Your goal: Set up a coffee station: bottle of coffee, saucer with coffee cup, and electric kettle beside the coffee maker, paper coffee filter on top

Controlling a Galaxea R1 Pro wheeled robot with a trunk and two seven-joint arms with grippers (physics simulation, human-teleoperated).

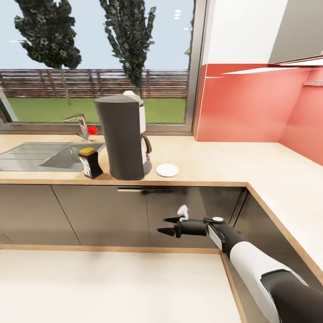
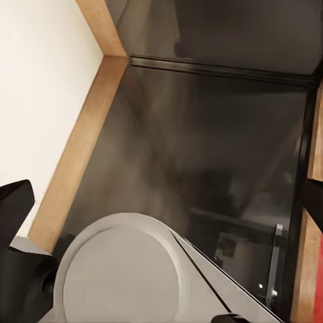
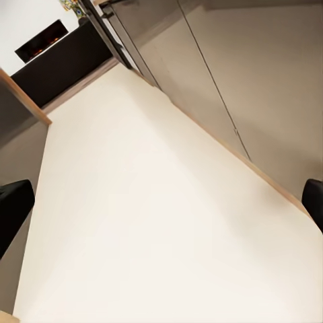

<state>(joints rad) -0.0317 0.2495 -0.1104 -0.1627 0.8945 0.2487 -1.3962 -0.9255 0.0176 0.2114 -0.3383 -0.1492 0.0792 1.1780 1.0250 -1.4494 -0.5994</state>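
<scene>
- The coffee maker [image 1: 124,137] stands on the countertop [image 1: 233,163], right of the sink [image 1: 40,154].
- The coffee jar [image 1: 90,163] is just left of it, the saucer [image 1: 167,170] just right.
- The right gripper [image 1: 168,225] hangs low by the cabinets [image 1: 89,215], jaws apart, holding nothing.
- The left gripper's fingers [image 2: 13,208] sit apart.

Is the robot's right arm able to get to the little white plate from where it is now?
Probably yes. The right tool hangs open in front of the cabinets, below the countertop. The saucer sits near the front edge with nothing on it; the arm would have to lift first.
</scene>
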